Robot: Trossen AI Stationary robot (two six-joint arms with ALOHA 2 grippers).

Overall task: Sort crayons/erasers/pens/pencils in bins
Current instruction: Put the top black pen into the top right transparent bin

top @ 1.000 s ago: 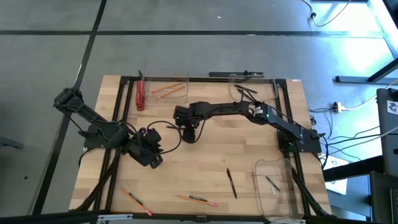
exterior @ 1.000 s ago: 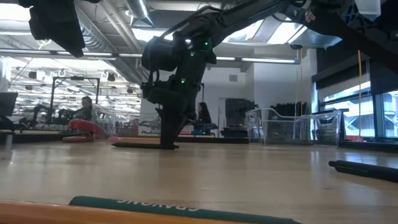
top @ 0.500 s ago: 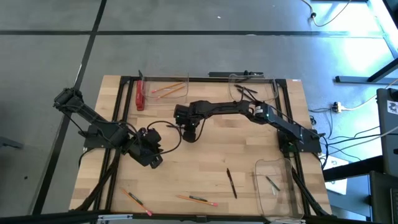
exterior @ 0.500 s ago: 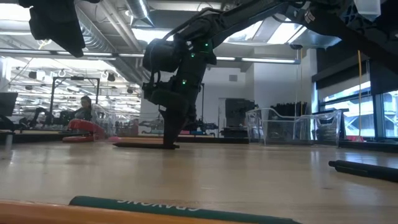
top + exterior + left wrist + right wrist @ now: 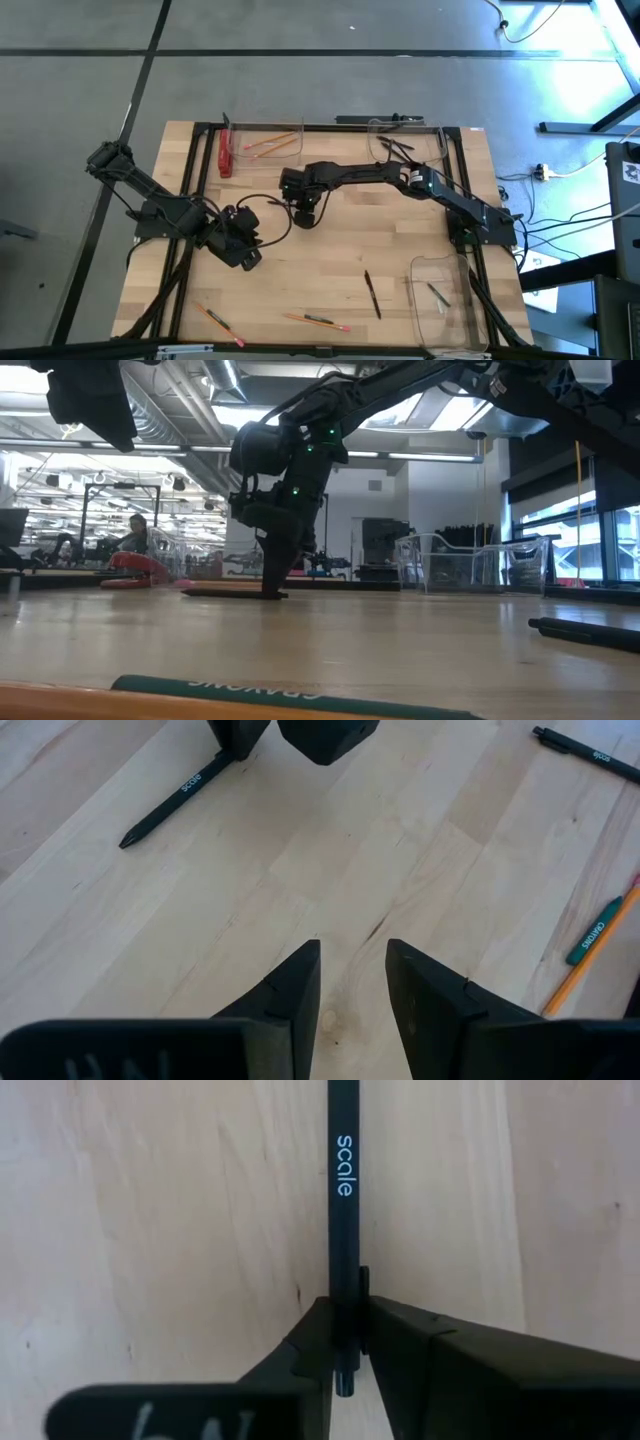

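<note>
Far left of the worktop (image 5: 330,260), high view: left gripper (image 5: 246,259) parked well above bare wood, jaws standing apart with nothing between them, as the left wrist view confirms. Below it near the front edge, one pencil (image 5: 218,323) lying slanted, a second pencil (image 5: 315,321) a little further right, both flat on the wood and outside any bin.

Back left corner: a flat red bar (image 5: 225,153) just beside a clear bin (image 5: 268,128) holding two orange pencils (image 5: 270,143).

Centre: right gripper (image 5: 304,212) reaching in from the right side, pointed down at the worktop. Right wrist view: jaws drawn narrow around a black pen (image 5: 343,1210) marked "scale", fingers (image 5: 400,1335) pressing its lower end from both sides, pen lying flat along the wood. Low view: same gripper (image 5: 272,588) with its tips down at the surface, pen body running out to its left. Left wrist view: same pen (image 5: 175,798) seen from afar under the other arm.

Right of centre, toward the front: another black pen (image 5: 371,294) loose on the wood. Back right: a second bin (image 5: 440,140) with dark sticks inside. Front right corner: third bin (image 5: 445,265) with a thin item inside, kind not clear.
</note>
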